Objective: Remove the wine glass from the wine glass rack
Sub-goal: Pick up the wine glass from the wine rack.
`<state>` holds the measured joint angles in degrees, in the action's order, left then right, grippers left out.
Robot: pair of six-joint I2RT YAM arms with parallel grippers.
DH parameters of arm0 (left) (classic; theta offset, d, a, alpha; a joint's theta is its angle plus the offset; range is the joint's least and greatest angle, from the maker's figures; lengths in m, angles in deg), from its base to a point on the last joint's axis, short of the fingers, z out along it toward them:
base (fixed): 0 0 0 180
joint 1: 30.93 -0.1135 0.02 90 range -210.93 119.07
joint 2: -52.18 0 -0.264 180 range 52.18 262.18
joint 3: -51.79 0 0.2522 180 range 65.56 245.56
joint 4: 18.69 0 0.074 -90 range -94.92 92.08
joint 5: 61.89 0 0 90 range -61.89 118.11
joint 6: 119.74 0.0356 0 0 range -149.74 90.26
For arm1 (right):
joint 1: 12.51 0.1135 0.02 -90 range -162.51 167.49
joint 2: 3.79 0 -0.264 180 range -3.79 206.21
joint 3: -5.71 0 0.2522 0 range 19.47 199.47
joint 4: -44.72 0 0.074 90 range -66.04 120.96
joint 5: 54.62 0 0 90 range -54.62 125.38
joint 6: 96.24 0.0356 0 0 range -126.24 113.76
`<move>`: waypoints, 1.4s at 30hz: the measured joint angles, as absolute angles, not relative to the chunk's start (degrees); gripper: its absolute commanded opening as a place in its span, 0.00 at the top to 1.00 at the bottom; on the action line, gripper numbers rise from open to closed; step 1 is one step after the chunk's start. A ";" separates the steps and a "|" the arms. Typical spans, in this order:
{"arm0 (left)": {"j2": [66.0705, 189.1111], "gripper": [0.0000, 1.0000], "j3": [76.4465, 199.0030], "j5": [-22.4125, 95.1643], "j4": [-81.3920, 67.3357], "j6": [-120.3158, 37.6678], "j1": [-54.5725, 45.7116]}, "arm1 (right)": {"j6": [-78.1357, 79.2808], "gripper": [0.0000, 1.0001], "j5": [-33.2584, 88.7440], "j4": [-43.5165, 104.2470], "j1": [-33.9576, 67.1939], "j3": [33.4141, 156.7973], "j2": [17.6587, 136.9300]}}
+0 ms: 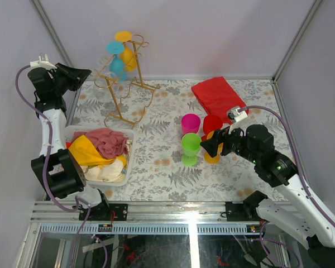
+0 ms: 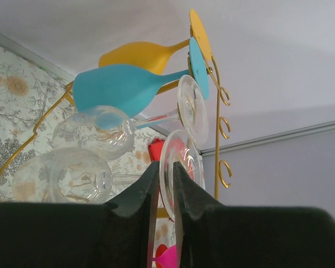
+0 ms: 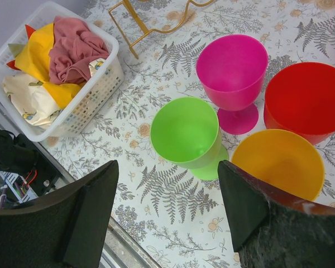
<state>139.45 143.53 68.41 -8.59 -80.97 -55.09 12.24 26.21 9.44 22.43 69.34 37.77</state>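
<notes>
Dark fingers of the left gripper (image 2: 165, 168) fill the bottom of the left wrist view, drawn nearly together with the rim of the clear wine glass's foot (image 2: 184, 167) between them. It looks clamped on that rim. The wine glass (image 2: 70, 178) hangs lowest on the wine glass rack (image 2: 218, 145), bowl pointing away from the gold uprights, foot caught in the wire. Above it: second clear glass (image 2: 92, 131), teal glass (image 2: 120, 86), yellow glass (image 2: 139, 54), all hung likewise. Gripping the foot makes sense: it is the part that must slide out of the arms. Right wrist view: right gripper (image 3: 167, 167) spread wide and empty, above the green cup (image 3: 184, 131), with pink cup (image 3: 231, 64), red cup (image 3: 307, 95) and orange cup (image 3: 279, 162) close by; white basket (image 3: 95, 89) of cloths far left. Likely parked clear of the rack. Top view: left arm raised at the far left corner, reaching into the rack's side; the glass is not yet off.
</notes>
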 measured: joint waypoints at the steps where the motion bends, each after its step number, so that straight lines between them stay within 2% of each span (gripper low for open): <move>1: 139.45 0.89 143.53 68.41 -8.61 -81.23 -55.09 | 12.26 0.21 26.21 9.44 22.43 69.34 37.86; 6: 139.45 0.93 143.53 68.25 -8.61 -82.28 -55.09 | 12.26 0.21 26.17 9.44 22.43 69.34 38.08; 16: 138.90 0.95 143.31 66.38 -8.37 -84.57 -55.03 | 12.26 0.21 25.78 9.44 22.43 69.34 38.61; 20: 138.75 0.89 143.31 65.61 -8.17 -84.55 -55.03 | 12.26 0.21 25.67 9.44 22.41 69.34 38.61; 23: 138.73 0.89 143.42 65.65 -7.93 -83.98 -55.03 | 12.26 0.21 25.65 9.44 22.43 69.34 38.61; 25: 138.73 0.85 143.88 65.85 -7.38 -83.17 -55.03 | 12.24 0.21 25.67 9.44 22.43 69.34 38.61; 31: 138.81 0.83 146.31 66.75 -6.95 -81.86 -55.03 | 12.24 0.21 25.62 9.44 22.43 69.34 38.61; 37: 139.10 0.95 146.46 67.23 -6.88 -81.29 -55.05 | 12.24 0.21 25.62 9.44 22.43 69.34 38.61; 42: 139.89 0.98 146.66 67.84 -6.79 -81.16 -55.05 | 12.24 0.21 25.62 9.44 22.43 69.34 38.61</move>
